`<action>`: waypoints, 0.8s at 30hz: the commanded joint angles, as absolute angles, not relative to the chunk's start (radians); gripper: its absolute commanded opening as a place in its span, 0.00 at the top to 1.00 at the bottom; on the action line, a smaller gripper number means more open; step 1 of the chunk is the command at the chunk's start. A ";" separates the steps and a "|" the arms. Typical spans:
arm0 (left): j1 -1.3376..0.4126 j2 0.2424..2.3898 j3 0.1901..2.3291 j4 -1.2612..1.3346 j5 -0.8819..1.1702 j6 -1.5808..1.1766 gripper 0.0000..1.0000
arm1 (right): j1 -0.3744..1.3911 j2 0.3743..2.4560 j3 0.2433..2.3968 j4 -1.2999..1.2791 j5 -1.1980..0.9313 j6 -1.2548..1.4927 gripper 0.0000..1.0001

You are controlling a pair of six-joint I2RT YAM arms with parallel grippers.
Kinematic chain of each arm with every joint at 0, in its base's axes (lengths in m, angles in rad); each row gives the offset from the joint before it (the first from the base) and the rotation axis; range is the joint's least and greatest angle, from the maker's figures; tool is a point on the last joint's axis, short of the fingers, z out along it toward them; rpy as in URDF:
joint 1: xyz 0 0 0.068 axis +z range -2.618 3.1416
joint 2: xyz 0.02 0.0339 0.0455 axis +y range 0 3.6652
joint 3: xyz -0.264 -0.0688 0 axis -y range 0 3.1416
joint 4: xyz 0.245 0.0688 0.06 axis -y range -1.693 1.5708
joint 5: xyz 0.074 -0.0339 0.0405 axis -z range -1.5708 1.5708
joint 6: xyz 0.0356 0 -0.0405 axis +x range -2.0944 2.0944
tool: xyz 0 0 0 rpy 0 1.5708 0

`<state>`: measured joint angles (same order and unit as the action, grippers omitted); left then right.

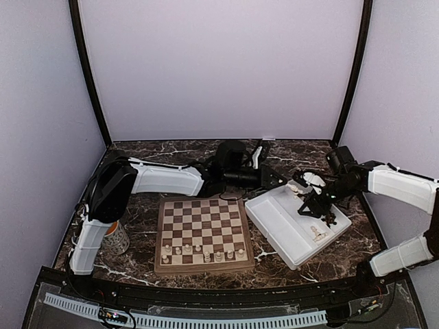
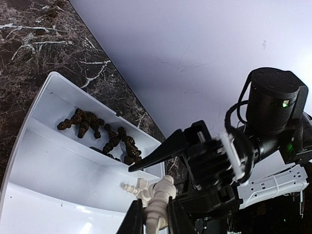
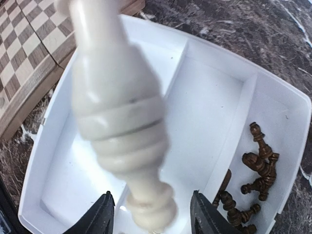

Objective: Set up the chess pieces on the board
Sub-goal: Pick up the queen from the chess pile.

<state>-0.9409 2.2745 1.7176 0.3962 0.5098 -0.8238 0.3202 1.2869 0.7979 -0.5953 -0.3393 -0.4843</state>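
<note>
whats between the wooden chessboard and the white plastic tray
Nothing but a bare wedge of dark marble tabletop, clearest in the top external view.

The left gripper rises from the bottom edge, its two dark fingers closed on an upright pale cream chess piece. Just behind that piece looms the right gripper, black and blurred, one long finger jutting leftward over the white tray. A heap of dark brown chess pieces lies in the tray's far compartment. A smaller cream piece lies in the nearer compartment, beside the held one. The tray rests on a dark marbled table, against a pale lilac wall
</note>
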 commanded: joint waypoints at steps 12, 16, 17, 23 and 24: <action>-0.946 2.219 1.709 0.435 0.554 -0.841 1.00 | 0.303 1.317 0.937 -0.592 -0.487 -0.512 0.44; -0.946 2.221 1.709 0.433 0.561 -0.842 1.00 | 0.302 1.337 0.967 -0.582 -0.505 -0.507 0.63; -0.946 2.221 1.709 0.433 0.561 -0.841 1.00 | 0.302 1.341 0.973 -0.587 -0.507 -0.508 0.68; -0.946 2.221 1.710 0.429 0.559 -0.837 1.00 | 0.302 1.336 0.952 -0.597 -0.504 -0.513 0.91; -0.946 2.220 1.710 0.428 0.558 -0.835 1.00 | 0.301 1.332 0.946 -0.596 -0.501 -0.514 0.92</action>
<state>-0.9382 2.2745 1.7138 0.4088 0.5381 -0.8429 0.3061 1.3399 0.9424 -0.6113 -0.4831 -0.5114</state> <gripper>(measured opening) 0.145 0.108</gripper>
